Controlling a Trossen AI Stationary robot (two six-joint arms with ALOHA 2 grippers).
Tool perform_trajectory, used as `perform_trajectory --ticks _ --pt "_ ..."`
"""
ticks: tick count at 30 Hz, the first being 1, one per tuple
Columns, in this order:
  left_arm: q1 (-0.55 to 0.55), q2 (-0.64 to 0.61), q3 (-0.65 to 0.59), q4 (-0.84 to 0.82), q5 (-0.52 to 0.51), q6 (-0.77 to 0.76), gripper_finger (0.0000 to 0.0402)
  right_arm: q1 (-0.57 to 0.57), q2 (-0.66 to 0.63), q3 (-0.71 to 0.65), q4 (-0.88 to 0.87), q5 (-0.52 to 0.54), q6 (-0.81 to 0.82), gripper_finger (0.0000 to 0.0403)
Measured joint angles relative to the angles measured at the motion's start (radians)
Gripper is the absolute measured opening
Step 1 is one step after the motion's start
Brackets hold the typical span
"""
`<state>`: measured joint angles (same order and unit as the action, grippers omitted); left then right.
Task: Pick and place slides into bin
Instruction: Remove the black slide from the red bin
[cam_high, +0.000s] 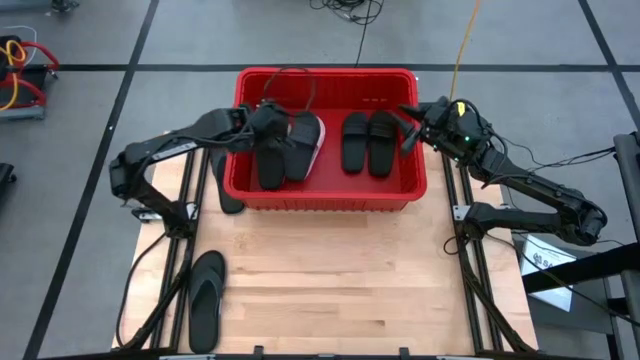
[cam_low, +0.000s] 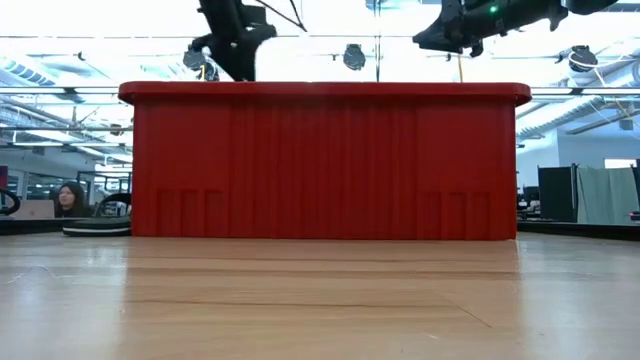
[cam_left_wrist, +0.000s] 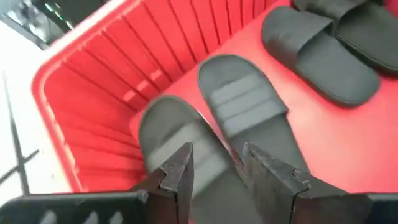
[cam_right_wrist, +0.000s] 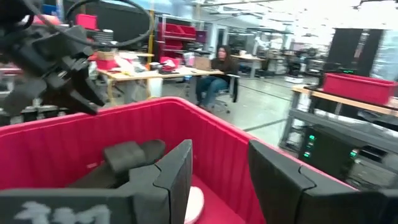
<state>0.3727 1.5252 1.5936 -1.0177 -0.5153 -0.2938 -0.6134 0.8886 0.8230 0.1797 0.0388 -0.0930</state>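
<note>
The red bin (cam_high: 330, 195) stands at the table's far middle. Four slides lie flat on its floor: a black one (cam_high: 270, 165) beside one with a pale edge (cam_high: 306, 148) on the left, and a black pair (cam_high: 356, 142) (cam_high: 385, 142) on the right. My left gripper (cam_high: 266, 120) hangs open over the left two slides (cam_left_wrist: 180, 140) (cam_left_wrist: 249, 106), with nothing between its fingers. My right gripper (cam_high: 408, 128) is open above the bin's right rim, pointing level across the bin (cam_right_wrist: 211, 134). Outside the bin, a black slide (cam_high: 230, 188) lies by its left wall and a black flip-flop (cam_high: 205, 300) lies near the front left.
The bin's tall wall (cam_low: 325, 165) fills the low view, with both grippers above its rim. The slide left of the bin (cam_low: 95, 228) lies on the wood. Bare wooden table spreads in front of the bin. A person sits at a desk (cam_right_wrist: 217, 71) in the room beyond.
</note>
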Motion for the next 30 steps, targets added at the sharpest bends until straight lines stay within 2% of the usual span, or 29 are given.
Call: perform_trajectory --ticks 3,10,14,22,30 --pt "-0.018 -0.044 -0.001 -0.072 0.018 -0.069 0.0136 0.000 0.000 0.000 0.001 -0.046 -0.003 0.0144" --pt "-0.076 -0.105 0.000 -0.236 0.014 -0.238 0.0136 -0.001 0.000 0.000 -0.007 -0.048 -0.012 0.0144" --pt "-0.101 -0.111 -0.001 -0.274 -0.002 -0.310 0.0136 -0.001 0.000 0.000 -0.007 -0.048 -0.033 0.0144" --pt "-0.106 -0.114 -0.001 -0.261 -0.009 -0.320 0.0136 -0.001 0.000 0.000 -0.021 -0.048 -0.041 0.0144" --pt "-0.091 -0.114 -0.001 -0.258 -0.009 -0.337 0.0136 -0.001 0.000 0.000 -0.048 -0.048 -0.116 0.0144"
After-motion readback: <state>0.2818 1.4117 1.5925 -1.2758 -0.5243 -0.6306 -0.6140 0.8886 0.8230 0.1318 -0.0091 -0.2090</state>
